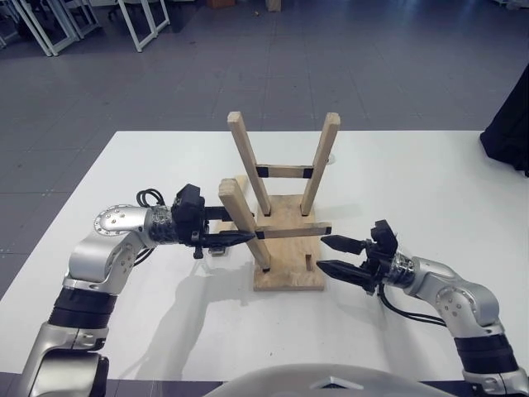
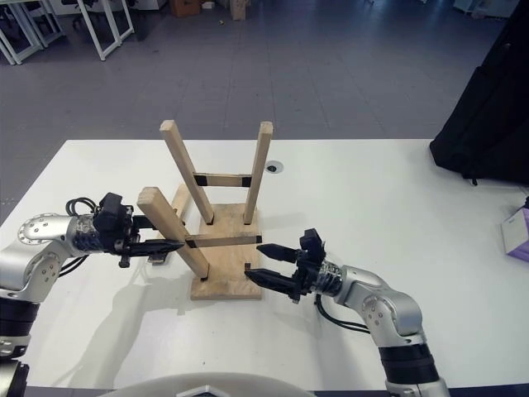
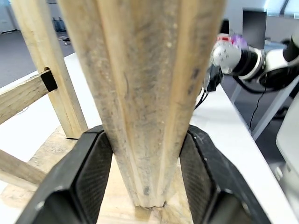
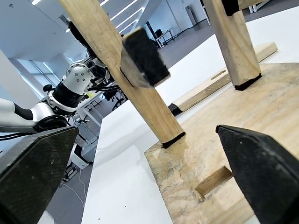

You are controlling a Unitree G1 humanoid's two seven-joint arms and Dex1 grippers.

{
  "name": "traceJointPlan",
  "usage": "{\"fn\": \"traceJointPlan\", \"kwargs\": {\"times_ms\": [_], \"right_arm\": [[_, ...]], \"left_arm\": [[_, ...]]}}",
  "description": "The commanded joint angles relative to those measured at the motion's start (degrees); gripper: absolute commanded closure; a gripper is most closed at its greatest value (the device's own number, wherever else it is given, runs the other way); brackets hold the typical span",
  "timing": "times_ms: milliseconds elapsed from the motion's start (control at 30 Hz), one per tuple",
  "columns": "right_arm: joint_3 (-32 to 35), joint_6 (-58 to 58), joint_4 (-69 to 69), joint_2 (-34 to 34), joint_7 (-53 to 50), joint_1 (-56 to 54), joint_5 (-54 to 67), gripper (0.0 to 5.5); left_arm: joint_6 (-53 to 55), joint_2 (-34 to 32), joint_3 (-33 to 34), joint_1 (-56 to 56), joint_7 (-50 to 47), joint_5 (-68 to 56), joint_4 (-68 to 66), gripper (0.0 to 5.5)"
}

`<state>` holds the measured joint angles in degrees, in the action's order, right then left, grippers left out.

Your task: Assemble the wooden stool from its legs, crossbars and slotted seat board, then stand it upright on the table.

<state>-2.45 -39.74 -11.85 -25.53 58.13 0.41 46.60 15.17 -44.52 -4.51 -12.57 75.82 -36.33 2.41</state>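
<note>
One white worktop (image 1: 413, 182) carries the seat board (image 1: 289, 277) flat at its middle, three legs (image 1: 250, 161) standing on it, only the far two joined by a crossbar. Clamped on the nearest leg (image 1: 235, 203) is the left gripper (image 1: 248, 237); the right gripper (image 1: 322, 253) gapes beside the board's edge.

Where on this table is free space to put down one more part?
Free: the wide white stretch of table right of the seat board, out to the right edge, and the far left corner beyond the left gripper. Crowded: around the board, where the left gripper holds a leg and the open right gripper sits close.
</note>
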Motion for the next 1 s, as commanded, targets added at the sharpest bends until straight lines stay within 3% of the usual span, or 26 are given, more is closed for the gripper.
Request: {"fn": "traceJointPlan", "kwargs": {"times_ms": [33,200,367,400,600,700,833,933,1000], "right_arm": [[5.4,-3.9,-1.1,0.5,-0.5,-0.6,8.0,0.0],[6.3,-5.9,-0.4,-0.9,-0.1,-1.7,9.4,0.0],[6.4,-4.6,0.2,0.1,0.1,-2.6,8.5,0.0],[6.4,-4.5,0.4,0.3,0.1,-2.7,8.4,0.0],[6.6,-4.3,0.4,0.6,-0.4,-2.4,8.5,0.0],[6.8,-4.0,0.2,0.7,-0.7,-1.8,8.4,0.0],[6.8,-3.4,-0.1,0.8,-0.8,-1.2,8.2,0.0],[6.9,-2.9,-0.5,0.7,-1.0,-0.4,8.0,0.0],[6.7,-2.6,-0.6,0.8,-1.2,-0.3,7.7,0.0]], "left_arm": [[1.8,-3.6,-6.6,3.0,0.2,10.2,-0.7,3.46],[4.0,-5.8,-10.6,4.3,1.1,10.7,0.5,3.46],[3.9,-4.9,-10.5,2.2,-1.0,9.7,0.9,3.47],[4.3,-4.8,-10.4,1.8,-1.7,9.6,1.1,3.1],[6.0,-6.5,-6.3,2.3,-2.3,9.9,4.7,2.34],[6.0,-8.5,-1.5,4.7,-2.8,9.5,5.5,2.34],[4.7,-8.3,13.6,6.6,-7.7,5.6,5.0,2.34],[6.3,-3.8,27.5,3.5,-13.1,-8.2,10.4,2.34],[7.9,-0.5,30.4,0.2,-19.0,-17.2,17.5,2.34]]}}
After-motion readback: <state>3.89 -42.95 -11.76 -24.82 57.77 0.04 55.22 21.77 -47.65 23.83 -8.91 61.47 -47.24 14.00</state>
